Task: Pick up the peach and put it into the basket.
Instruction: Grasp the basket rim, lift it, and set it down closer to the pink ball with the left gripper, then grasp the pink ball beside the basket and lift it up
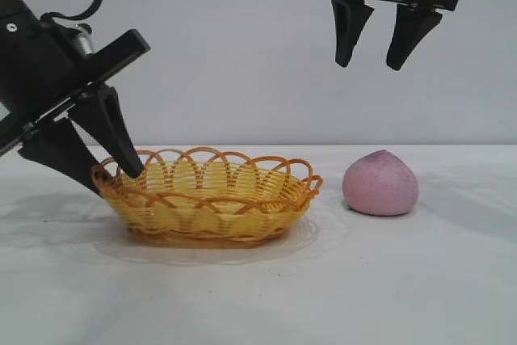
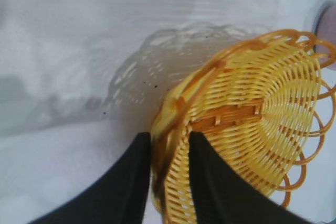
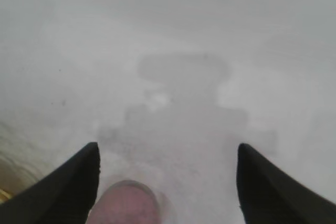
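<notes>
Peach point(image 1: 380, 183) sits on the table point(image 1: 420, 280) just beside the basket point(image 1: 212, 197), outside it, tip up, no clear long axis. Not yet picked; grasp, lift and placement all remain. Right gripper point(image 1: 376, 61) hangs wide open, empty, high above the peach. Left gripper point(image 1: 109, 175) straddles the basket's left-end rim, fingers parted, one inside, one outside.
</notes>
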You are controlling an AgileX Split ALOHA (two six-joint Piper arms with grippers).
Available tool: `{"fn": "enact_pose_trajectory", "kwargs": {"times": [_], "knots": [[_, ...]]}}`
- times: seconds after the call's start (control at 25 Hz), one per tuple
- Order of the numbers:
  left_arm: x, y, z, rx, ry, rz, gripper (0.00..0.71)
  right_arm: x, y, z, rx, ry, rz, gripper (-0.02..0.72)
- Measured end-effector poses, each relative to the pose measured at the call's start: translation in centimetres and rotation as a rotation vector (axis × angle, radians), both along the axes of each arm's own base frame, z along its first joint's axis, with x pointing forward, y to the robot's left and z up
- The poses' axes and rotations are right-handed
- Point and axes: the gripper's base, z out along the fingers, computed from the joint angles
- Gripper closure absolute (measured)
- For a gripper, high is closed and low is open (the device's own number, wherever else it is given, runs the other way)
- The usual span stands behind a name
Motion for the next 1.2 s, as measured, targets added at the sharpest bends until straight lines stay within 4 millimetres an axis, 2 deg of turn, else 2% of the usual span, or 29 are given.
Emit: {"fn": "enact_pose_trajectory", "kwargs": {"times": [0.2,0.36,0.4,0.56,0.68,0.88,1.08,1.2], "knots": [[-0.3,0.2,-0.2,0.036,0.014,-0.027,0.252,0.0,0.0,0.0,0.002,0.001,0.0,0.176],[-0.5,0.7,-0.1,0.069,0.028,-0.054,0.262,0.0,0.0,0.0,0.003,0.001,-0.001,0.176],[-0.5,1.0,0.2,0.068,0.019,-0.052,0.22,0.0,0.0,0.0,0.003,0.001,-0.001,0.176],[-0.2,3.1,2.6,0.075,-0.047,-0.026,0.236,0.0,0.0,0.0,0.003,0.001,-0.001,0.176],[-0.5,5.1,4.1,0.184,-0.113,-0.062,0.236,0.0,0.0,0.0,0.004,0.001,-0.001,0.176],[-0.6,8.4,3.5,0.486,-0.093,-0.047,0.236,0.0,0.1,0.0,0.013,0.002,-0.003,0.176],[-0.6,9.5,3.7,0.6,-0.084,-0.011,0.236,0.0,0.1,0.0,0.017,0.002,-0.004,0.176],[-1.1,9.6,5.5,0.602,-0.138,0.012,0.236,0.0,0.1,0.0,0.019,0.001,-0.004,0.176]]}}
